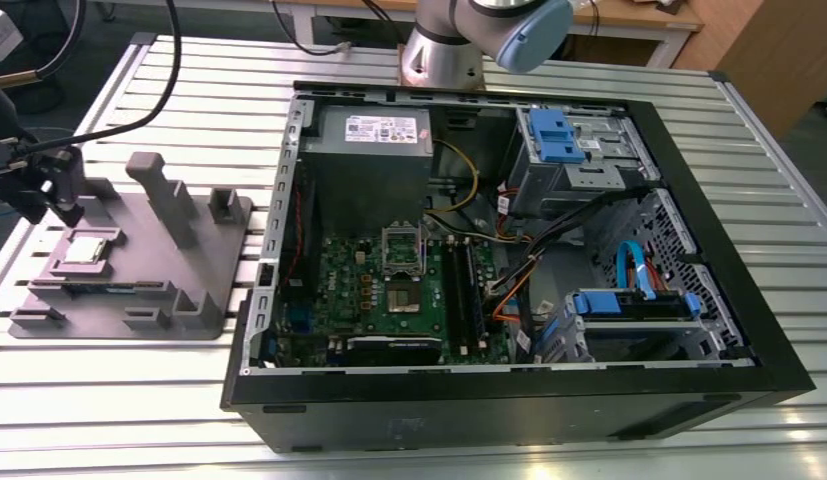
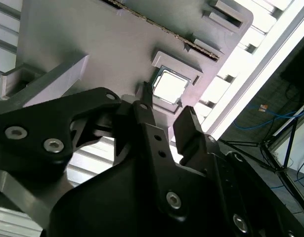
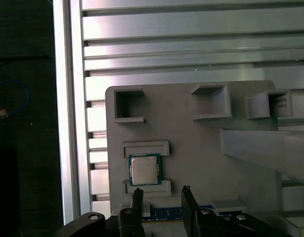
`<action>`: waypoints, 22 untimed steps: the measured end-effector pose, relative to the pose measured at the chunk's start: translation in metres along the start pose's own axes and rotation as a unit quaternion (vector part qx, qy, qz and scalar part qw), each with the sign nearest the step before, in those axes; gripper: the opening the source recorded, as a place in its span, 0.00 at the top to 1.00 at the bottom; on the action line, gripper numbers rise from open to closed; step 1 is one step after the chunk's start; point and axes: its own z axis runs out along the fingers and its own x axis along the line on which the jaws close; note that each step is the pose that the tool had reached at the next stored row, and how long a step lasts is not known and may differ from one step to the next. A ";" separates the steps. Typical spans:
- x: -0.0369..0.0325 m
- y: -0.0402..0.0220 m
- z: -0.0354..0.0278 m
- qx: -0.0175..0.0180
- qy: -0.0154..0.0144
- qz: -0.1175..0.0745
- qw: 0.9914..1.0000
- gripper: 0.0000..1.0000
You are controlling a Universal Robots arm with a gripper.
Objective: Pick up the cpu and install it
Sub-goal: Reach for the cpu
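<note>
Exterior view: see black two-finger gripper (image 1: 46, 200) hanging over the exterior view's left end of a grey moulded plastic fixture plate (image 1: 206, 262) on the ribbed aluminium table (image 1: 146, 400). Find the small flat square cpu with silvery-grey metal top and pale rim (image 1: 90, 248) seated in a pocket of that plate, just beside and below the gripper, not touching. Note open black computer case (image 1: 520, 405) well apart toward the exterior view's right, with green motherboard (image 1: 386, 300) and shiny hinged socket frame (image 1: 401, 248) inside. Not yet lifted, not yet installed. Second wrist view: looking past the gripper (image 2: 166, 104), read the fingers (image 2: 189, 123) as spread apart with nothing between them. Cpu (image 2: 167, 88) beyond the tips, flat in its pocket on the fixture plate (image 2: 82, 29). First wrist view: same read, gripper (image 3: 161, 191) parted and empty. Cpu (image 3: 145, 169) just ahead of the tips, clear of both, lined up closer to one finger (image 3: 137, 200) than to mid-gap. Held between two raised lips, one of them between cpu and fingertips. Square part, so no long axis to align; edges look roughly parallel to the finger faces.
</note>
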 end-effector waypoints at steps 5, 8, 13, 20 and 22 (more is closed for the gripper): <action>0.0000 0.0000 0.0001 0.000 0.000 0.000 1.000 0.42; 0.0000 0.0000 0.0001 0.000 0.000 0.000 1.000 0.35; 0.0001 -0.0003 0.0072 0.000 0.000 0.000 1.000 0.35; 0.0005 0.0001 0.0199 0.000 0.000 0.000 1.000 0.35; 0.0005 0.0000 0.0203 0.000 0.000 0.000 1.000 0.35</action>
